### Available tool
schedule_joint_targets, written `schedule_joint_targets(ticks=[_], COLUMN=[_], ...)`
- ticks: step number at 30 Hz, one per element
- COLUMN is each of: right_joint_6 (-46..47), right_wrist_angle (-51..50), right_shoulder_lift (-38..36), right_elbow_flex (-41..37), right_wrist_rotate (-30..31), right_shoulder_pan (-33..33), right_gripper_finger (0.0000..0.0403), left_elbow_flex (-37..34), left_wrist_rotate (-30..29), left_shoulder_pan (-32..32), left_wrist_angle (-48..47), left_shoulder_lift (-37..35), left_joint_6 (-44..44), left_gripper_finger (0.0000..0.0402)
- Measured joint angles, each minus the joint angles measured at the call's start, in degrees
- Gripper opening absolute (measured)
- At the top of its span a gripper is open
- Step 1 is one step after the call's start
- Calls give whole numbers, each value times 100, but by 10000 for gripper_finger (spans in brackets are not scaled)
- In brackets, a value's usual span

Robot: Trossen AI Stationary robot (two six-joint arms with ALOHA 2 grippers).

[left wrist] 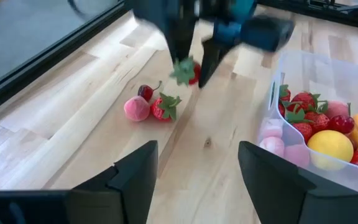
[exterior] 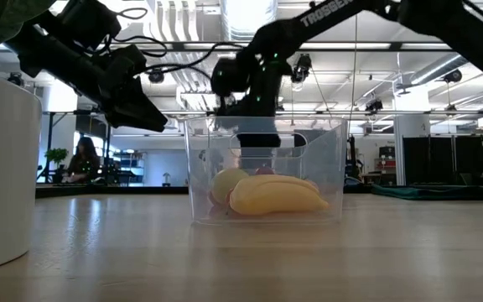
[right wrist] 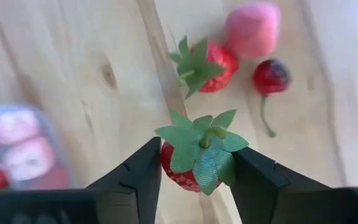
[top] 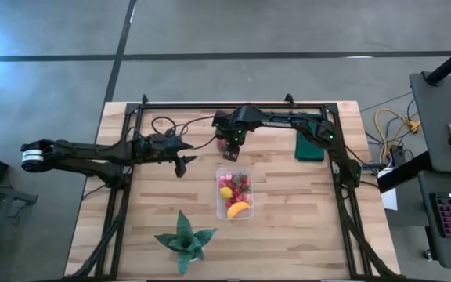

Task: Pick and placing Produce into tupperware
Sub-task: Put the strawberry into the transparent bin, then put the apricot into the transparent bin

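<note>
The clear tupperware (top: 235, 194) stands mid-table with a yellow banana (exterior: 277, 195), a lemon (left wrist: 330, 144) and several red and pink pieces in it. Just beyond its far end my right gripper (top: 231, 147) points down, shut on a red strawberry (right wrist: 194, 163). Below it a second strawberry (left wrist: 163, 107), a pink piece (left wrist: 136, 109) and a cherry (left wrist: 145, 92) lie on the wood. My left gripper (left wrist: 197, 180) hovers open to the left of the tupperware, touching nothing. My right gripper pinches the strawberry's red body (right wrist: 174, 169) between its two fingers, just under the green leafy cap (right wrist: 202, 138). The fingers come from above, pointing down. The strawberry sits cap up and appears lifted a little off the table.
A green spiky-leaved plant (top: 185, 241) stands near the front edge, in front of the tupperware. A dark green flat rectangle (top: 310, 146) lies at the far right. A black frame rail (top: 233, 104) runs along the far edge. Bare wood lies to the right of the tupperware.
</note>
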Motion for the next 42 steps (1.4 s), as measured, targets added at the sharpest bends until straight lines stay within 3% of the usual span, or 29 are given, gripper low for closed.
schedule_joint_targets(ticks=[9,20,30,33,36,42], right_joint_6=[333,1194,2081,2140,2211,2864], right_wrist_angle=[-258,-186,984,1053,1112,1151], right_shoulder_lift=[-999,-2432,-2638,-2637,-2637,-2630], right_elbow_flex=[-164,-1377,-2197,-2279,-2365,-2470], right_wrist_rotate=[46,64,-83,280,475,514], right_shoulder_pan=[74,990,1948,2093,2131,2339], right_gripper_finger=[147,150,150,152,168,239], left_elbow_flex=[0,0,0,0,0,0], left_wrist_rotate=[0,37,75,79,97,363], left_shoulder_pan=[0,-2,0,0,-2,-4], left_wrist_angle=[8,-4,-10,-11,-11,13], left_shoulder_lift=[-31,-28,-26,-26,-26,-24], left_joint_6=[9,20,9,7,-117,-435], left_gripper_finger=[209,209,209,209,209,209])
